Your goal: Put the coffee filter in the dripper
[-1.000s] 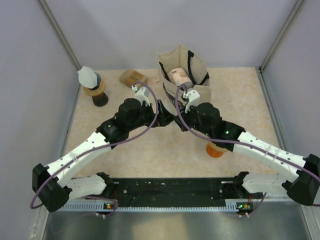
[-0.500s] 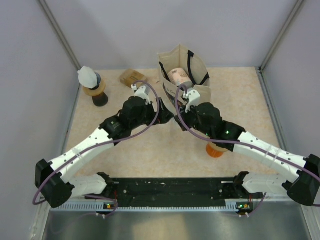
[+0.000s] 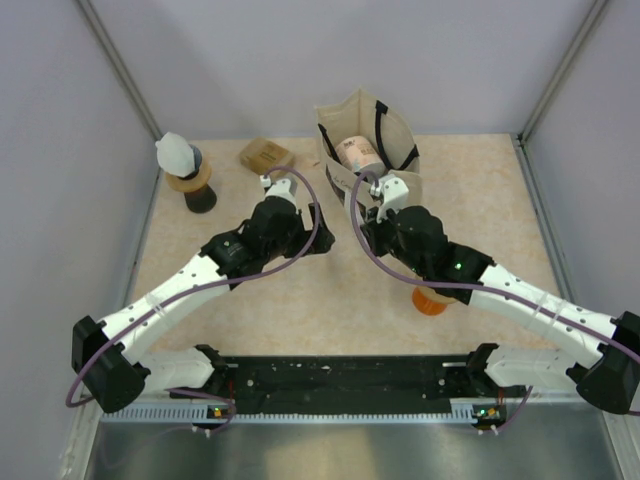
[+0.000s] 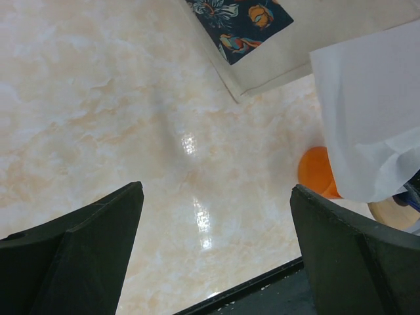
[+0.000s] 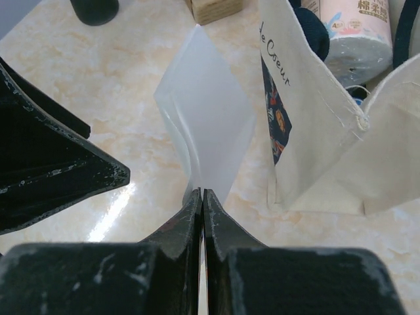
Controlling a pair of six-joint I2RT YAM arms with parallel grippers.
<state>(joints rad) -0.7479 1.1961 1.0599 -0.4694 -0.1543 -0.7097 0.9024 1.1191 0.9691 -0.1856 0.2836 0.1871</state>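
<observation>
My right gripper (image 5: 203,191) is shut on the lower tip of a white paper coffee filter (image 5: 207,121) and holds it upright above the table, just left of the tote bag. The filter also shows at the right of the left wrist view (image 4: 371,111). My left gripper (image 4: 216,256) is open and empty, just left of the filter. One of its fingers (image 5: 56,174) shows in the right wrist view. An orange cup-like piece (image 3: 430,300) sits on the table under my right arm. At the far left, a white cone on a wooden collar (image 3: 184,165) stands on a black base.
A cream tote bag (image 3: 367,150) with a paper roll (image 5: 357,33) inside stands at the back centre, close to both grippers. A small brown box (image 3: 265,154) lies left of it. Grey walls enclose the table on three sides.
My left gripper has drawn back to the left and slightly away, off the right gripper. The right gripper with the filter has shifted slightly toward the bag.
</observation>
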